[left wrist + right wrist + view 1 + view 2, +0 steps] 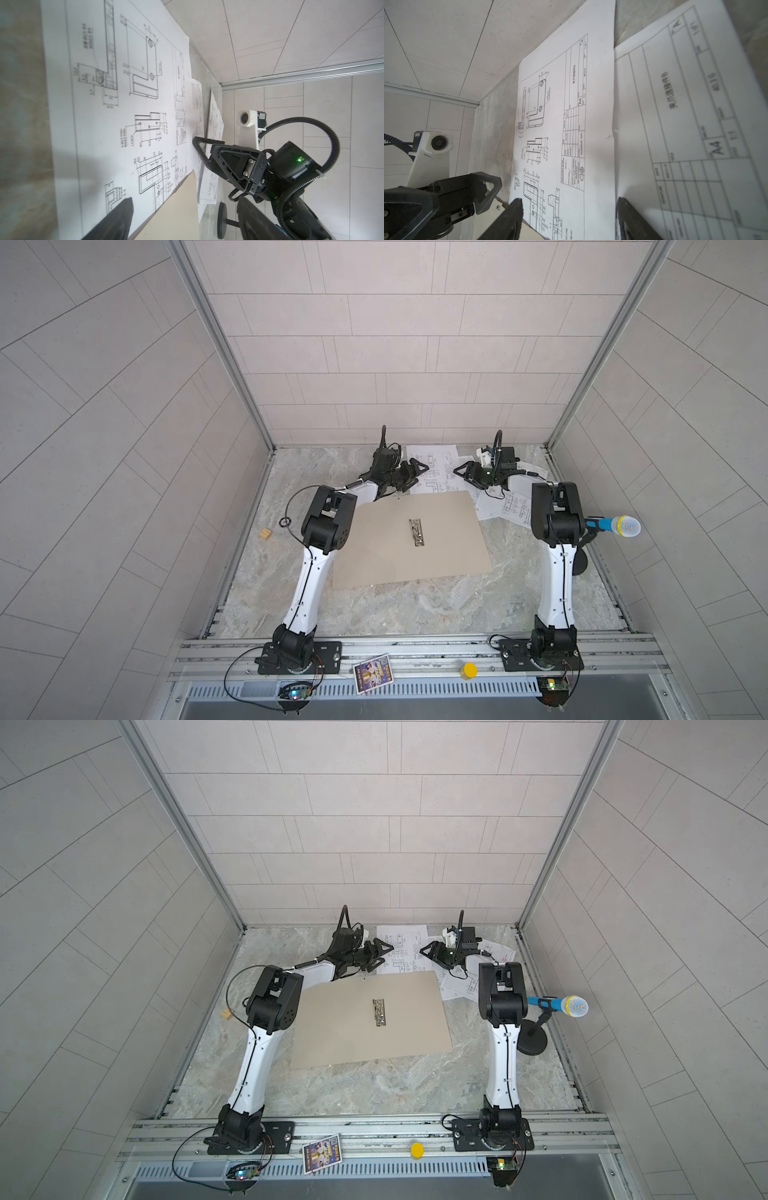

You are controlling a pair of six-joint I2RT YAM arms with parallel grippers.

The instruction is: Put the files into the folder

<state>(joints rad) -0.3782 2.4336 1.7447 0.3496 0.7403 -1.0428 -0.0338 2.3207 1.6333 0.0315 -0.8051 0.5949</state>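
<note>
Left wrist view shows the left hand (pixel 185 200) open, like the right hand (pixel 569 200), above the files (pixel 116 104) lying beyond the far edge of the folder (pixel 449 539); best pinch one by its edge and slide it nearward.

In the right wrist view, the centre sheet (pixel 566 124) has a title block reading "A4", "ALUMINUM - 6061" and "DO NOT SCALE DRAWING", with a section label "A-A" near the lower edge of the frame. The sheet at right (pixel 685 128) shows a large "A4", "1:1" and Chinese characters, perhaps "夹爪连接件B". Print on the picture card (pixel 372 673) is too small to read.
</note>
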